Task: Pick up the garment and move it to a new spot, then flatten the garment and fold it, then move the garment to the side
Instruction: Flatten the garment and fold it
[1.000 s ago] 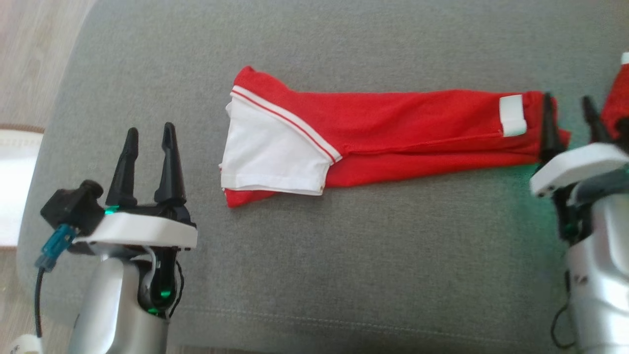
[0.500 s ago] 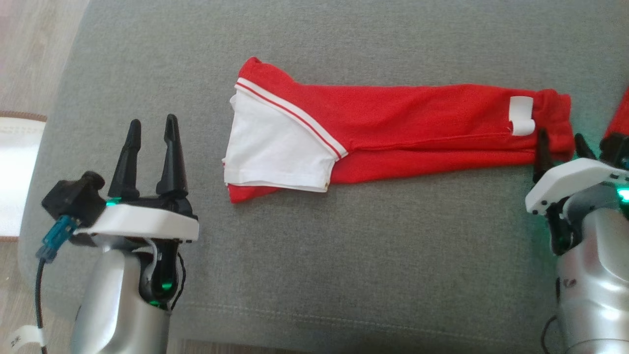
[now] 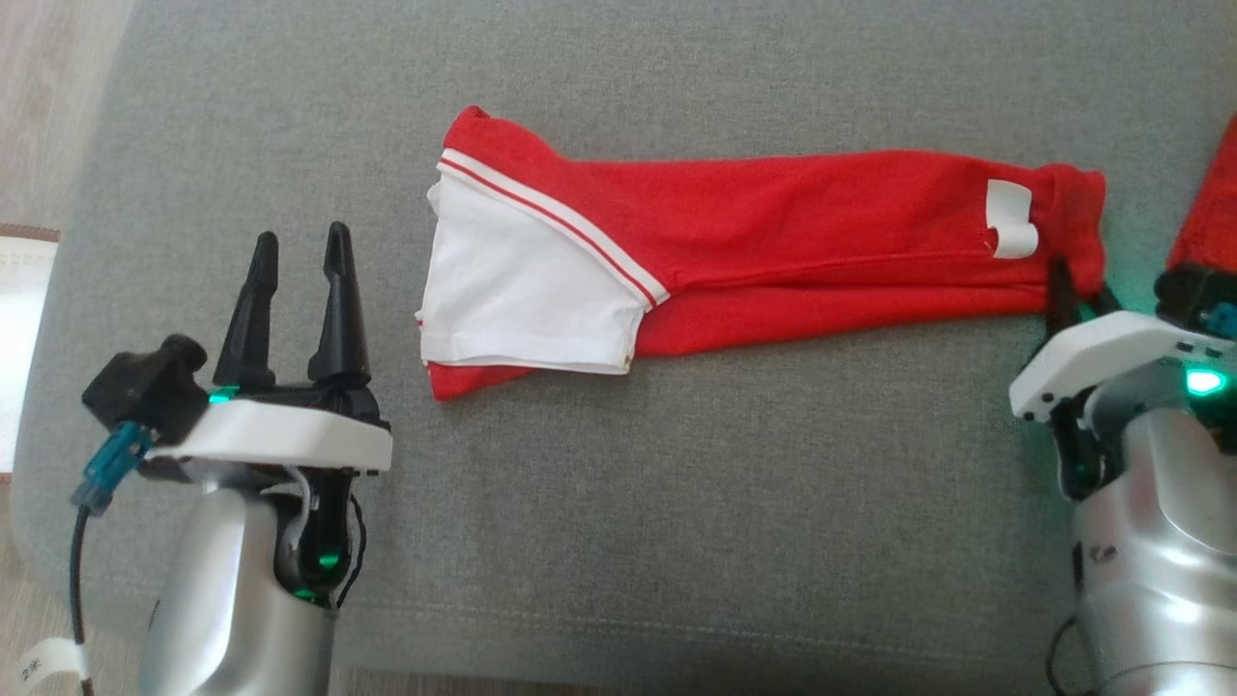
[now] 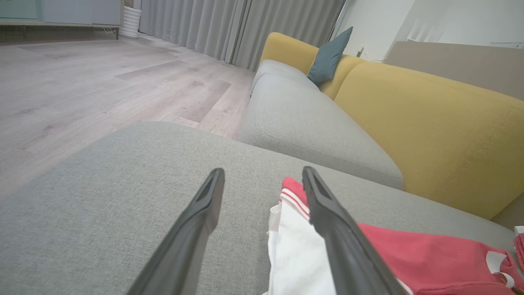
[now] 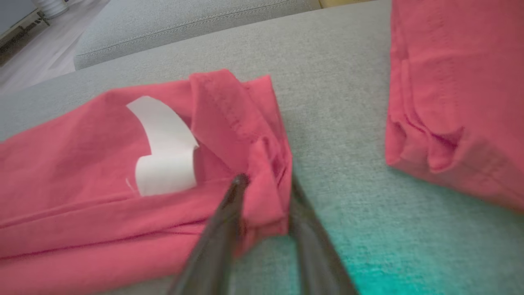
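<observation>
The long folded red garment (image 3: 773, 242) lies across the grey fabric cushion (image 3: 676, 483), its long axis running left-right and its white sleeve end toward the open, empty left hand (image 3: 300, 232). The right hand (image 5: 266, 182) pinches its right-end corner, fingertips partly buried in cloth.

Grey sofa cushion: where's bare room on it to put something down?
The widest bare stretch of the grey sofa cushion lies between the long red-and-white folded garment and the front seam, flanked by the left hand and right hand. Another strip runs beyond the garment. The right end is crowded: that hand grips the garment's tip beside another red cloth.
</observation>
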You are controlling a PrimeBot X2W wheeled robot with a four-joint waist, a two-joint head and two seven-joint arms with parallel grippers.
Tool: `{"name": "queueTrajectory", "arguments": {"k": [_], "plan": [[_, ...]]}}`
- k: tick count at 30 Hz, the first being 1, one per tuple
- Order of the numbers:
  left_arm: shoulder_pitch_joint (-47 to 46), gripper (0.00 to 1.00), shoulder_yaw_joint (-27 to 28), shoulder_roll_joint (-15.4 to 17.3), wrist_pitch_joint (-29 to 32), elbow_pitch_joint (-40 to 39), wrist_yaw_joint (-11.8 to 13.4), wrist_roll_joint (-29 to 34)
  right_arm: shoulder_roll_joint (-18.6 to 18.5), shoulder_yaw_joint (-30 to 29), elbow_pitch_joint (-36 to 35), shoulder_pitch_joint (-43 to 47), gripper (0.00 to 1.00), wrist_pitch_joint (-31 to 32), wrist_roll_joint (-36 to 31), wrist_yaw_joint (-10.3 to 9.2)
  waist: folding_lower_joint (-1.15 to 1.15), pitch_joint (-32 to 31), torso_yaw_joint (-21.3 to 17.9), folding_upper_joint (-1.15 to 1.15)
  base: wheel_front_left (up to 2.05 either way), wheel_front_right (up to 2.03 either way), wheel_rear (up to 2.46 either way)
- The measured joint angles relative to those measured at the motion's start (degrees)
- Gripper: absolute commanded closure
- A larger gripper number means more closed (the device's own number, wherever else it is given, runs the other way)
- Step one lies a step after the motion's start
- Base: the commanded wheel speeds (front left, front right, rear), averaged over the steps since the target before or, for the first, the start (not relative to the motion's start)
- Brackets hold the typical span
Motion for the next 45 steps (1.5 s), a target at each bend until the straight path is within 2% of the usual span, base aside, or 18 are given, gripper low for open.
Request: {"name": "queueTrajectory", "arguments": {"k": [5, 9, 16, 20, 23, 30, 37, 45], "plan": [[-0.46, 0.0, 0.43, -0.02, 0.0, 0.02, -0.01, 0.01, 0.35, 0.08, 0.01, -0.8, 1.0, -0.26, 0.93, 0.01, 0.0, 0.7, -0.19, 0.0, 0.0, 0.0, 0.0], [-1.1, 0.0, 1.3, -0.09, 0.0, 0.2, -0.01, 0.02, 0.7, -4.13, 0.02, -0.9, 1.0, -0.42, 0.62, 0.22, 0.0, -0.2, -0.44, 0.0, 0.0, 0.0, 0.0], [-0.96, 0.0, 1.27, -0.13, 0.0, 0.36, 0.02, 0.01, -1.13, -13.92, -1.9, -0.88, 1.0, -1.52, -3.83, 0.21, 0.0, -2.6, -0.73, 0.0, 0.0, 0.0, 0.0], [-0.65, 0.0, 1.27, -0.14, 0.0, 0.53, 0.33, 0.01, -1.16, -16.18, -4.12, -0.9, 1.0, -1.57, -4.75, 0.21, 0.0, -3.83, -0.81, 0.0, 0.0, 0.0, 0.0], [0.44, 0.0, 1.27, -0.14, 0.0, 0.53, 0.54, 0.0, -0.33, -15.69, -6.73, -1.04, 1.0, -1.47, -4.7, 0.21, 0.0, -5.1, -0.9, 0.0, 0.0, 0.0, 0.0], [2.63, 0.0, 0.9, -0.14, 0.0, 0.59, 1.07, -0.18, 0.66, -6.1, -13.19, -1.1, 1.0, 1.43, 2.58, 0.2, 0.0, -8.1, -0.68, 0.0, 0.0, 0.0, 0.0], [3.41, 0.0, -0.2, -0.14, 0.0, 0.53, 1.32, -0.18, 0.71, 9.14, -18.82, 0.12, 1.0, 3.55, 17.4, 0.2, 0.0, -10.44, 1.67, 0.0, 0.0, 0.0, 0.0], [5.83, 0.0, -0.6, -0.11, 0.0, 0.9, 1.89, -0.62, 0.7, 24.26, -19.57, 4.01, 1.0, 3.19, 27.72, 0.19, 0.0, -11.82, 5.68, 0.0, 0.0, 0.0, 0.0]]}}
